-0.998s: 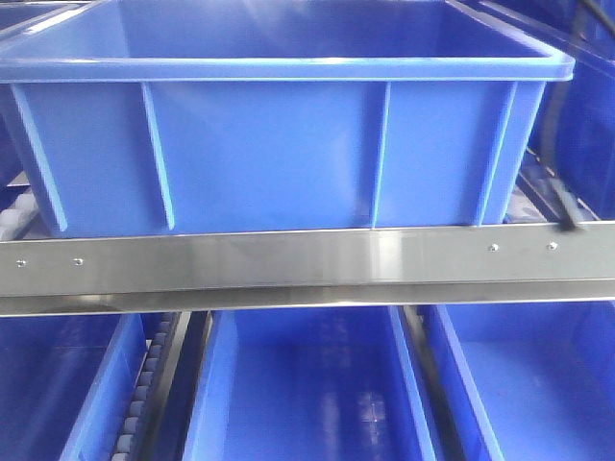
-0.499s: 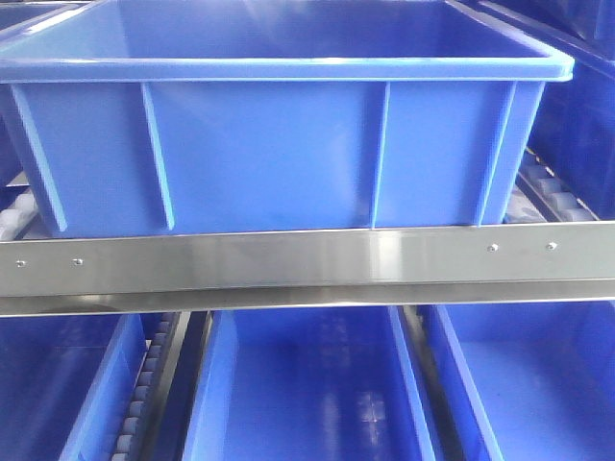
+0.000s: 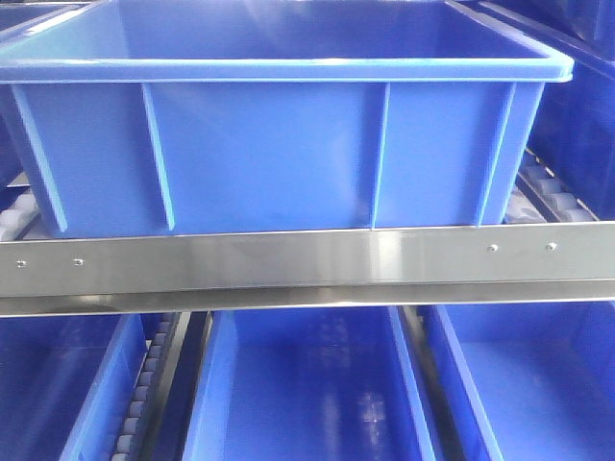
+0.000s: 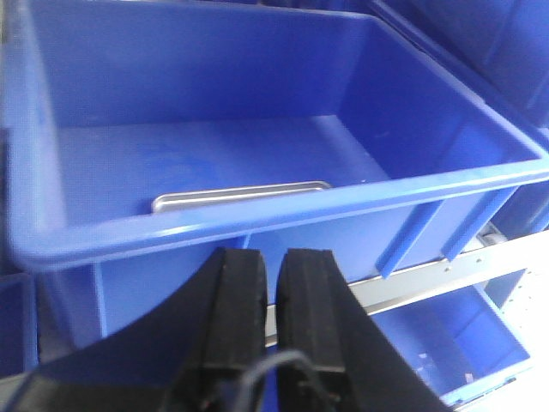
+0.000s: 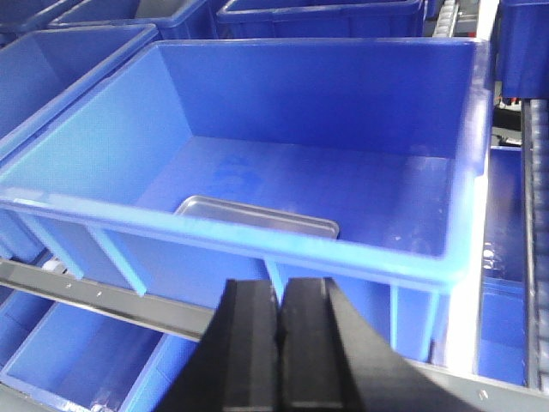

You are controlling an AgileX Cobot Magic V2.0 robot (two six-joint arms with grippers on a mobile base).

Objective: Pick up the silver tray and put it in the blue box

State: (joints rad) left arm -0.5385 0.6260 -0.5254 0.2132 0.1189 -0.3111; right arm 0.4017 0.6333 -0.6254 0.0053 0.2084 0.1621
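Note:
The blue box (image 3: 288, 144) stands on a shelf and fills the upper half of the front view, which shows its ribbed outer wall, rim and upper inside walls. From both wrist views I look into it over its near rim (image 4: 257, 219) (image 5: 257, 242). The silver tray (image 4: 240, 194) (image 5: 257, 216) lies flat on the box floor against the near wall, only its far rim strip showing. My left gripper (image 4: 273, 257) hangs outside the box just below the rim, its fingers nearly together with nothing between them. My right gripper (image 5: 279, 287) is also outside, below the rim, shut and holding nothing.
A steel rail (image 3: 307, 259) runs across under the box front. More blue crates (image 3: 298, 384) sit on the level below, and others (image 5: 51, 60) stand beside and behind the box. Roller tracks (image 3: 553, 197) run along the box's right side.
A black arm part at the right edge of the front view two seconds ago has gone out of that view. The box has not moved.

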